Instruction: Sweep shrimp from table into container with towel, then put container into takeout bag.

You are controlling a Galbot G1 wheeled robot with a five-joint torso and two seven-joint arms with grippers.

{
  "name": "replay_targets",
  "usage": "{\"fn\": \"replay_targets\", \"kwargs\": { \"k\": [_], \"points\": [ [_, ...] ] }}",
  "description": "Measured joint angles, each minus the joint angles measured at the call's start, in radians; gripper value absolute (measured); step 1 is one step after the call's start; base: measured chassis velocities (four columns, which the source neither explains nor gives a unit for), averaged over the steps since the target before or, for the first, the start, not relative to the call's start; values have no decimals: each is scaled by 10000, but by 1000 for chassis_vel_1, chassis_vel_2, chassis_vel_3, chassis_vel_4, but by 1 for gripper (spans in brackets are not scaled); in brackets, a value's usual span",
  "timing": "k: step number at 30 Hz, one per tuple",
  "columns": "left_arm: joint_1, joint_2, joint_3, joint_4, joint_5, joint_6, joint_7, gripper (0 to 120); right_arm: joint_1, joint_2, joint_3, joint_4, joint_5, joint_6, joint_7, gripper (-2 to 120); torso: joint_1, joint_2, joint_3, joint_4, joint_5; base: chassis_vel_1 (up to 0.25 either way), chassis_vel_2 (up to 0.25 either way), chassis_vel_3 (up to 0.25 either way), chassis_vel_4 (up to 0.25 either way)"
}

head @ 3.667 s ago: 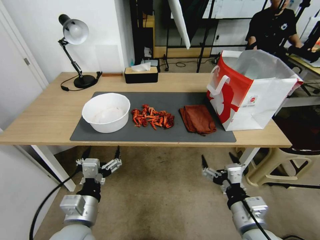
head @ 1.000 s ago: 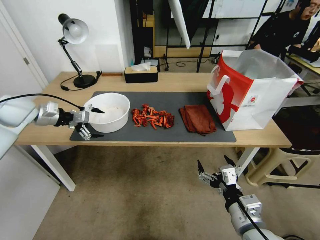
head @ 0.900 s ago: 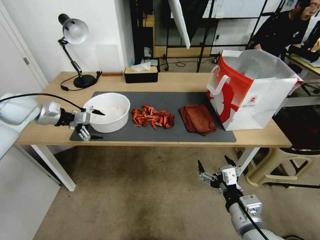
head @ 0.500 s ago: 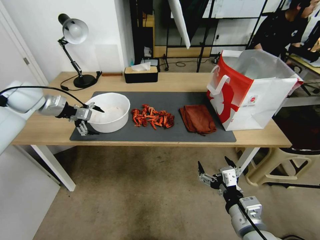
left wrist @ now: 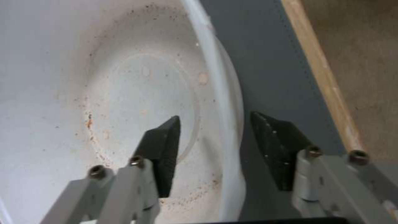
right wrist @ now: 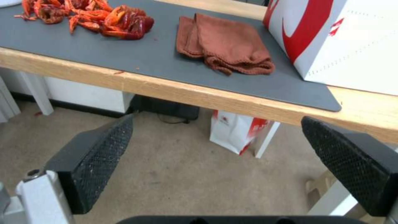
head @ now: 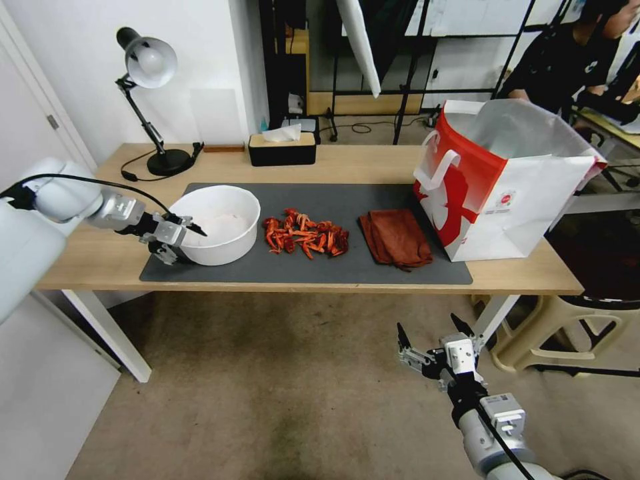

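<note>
The left pincer [left wrist: 215, 146] stood open astride the rim of the white container [head: 217, 223] near the bench's [head: 100, 247] left front edge, one finger inside, one outside, gripping nothing yet. Securing the tub seemed the step in hand; closing on the wall should follow. The container held no shrimp [head: 305, 235]; they lay mid-mat. The right pincer [head: 433, 341] hung open below the bench.
</note>
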Motion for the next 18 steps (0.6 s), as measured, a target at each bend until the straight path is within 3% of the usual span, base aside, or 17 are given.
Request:
{"fn": "replay_targets", "kwargs": {
  "k": [5, 9, 13, 18],
  "points": [
    [81, -25, 5, -32, 29, -35, 151, 31, 17, 6, -12, -23, 23, 0, 21, 100, 0, 0, 0, 2, -1, 0, 0, 0, 0],
    [173, -7, 4, -84, 1, -96, 223, 11, 69, 7, -34, -75, 39, -9, 33, 100, 0, 0, 0, 1, 0, 0, 0, 0, 0],
    [213, 42, -5, -119, -49, -179, 236, 0, 101, 9, -60, -124, 54, -28, 41, 100, 0, 0, 0, 3, 0, 0, 0, 0, 0],
    [406, 195, -148, -278, -237, -341, 146, 0, 120, 8, -70, -153, 115, -46, 42, 100, 0, 0, 0, -1, 0, 0, 0, 0, 0]
  ]
}}
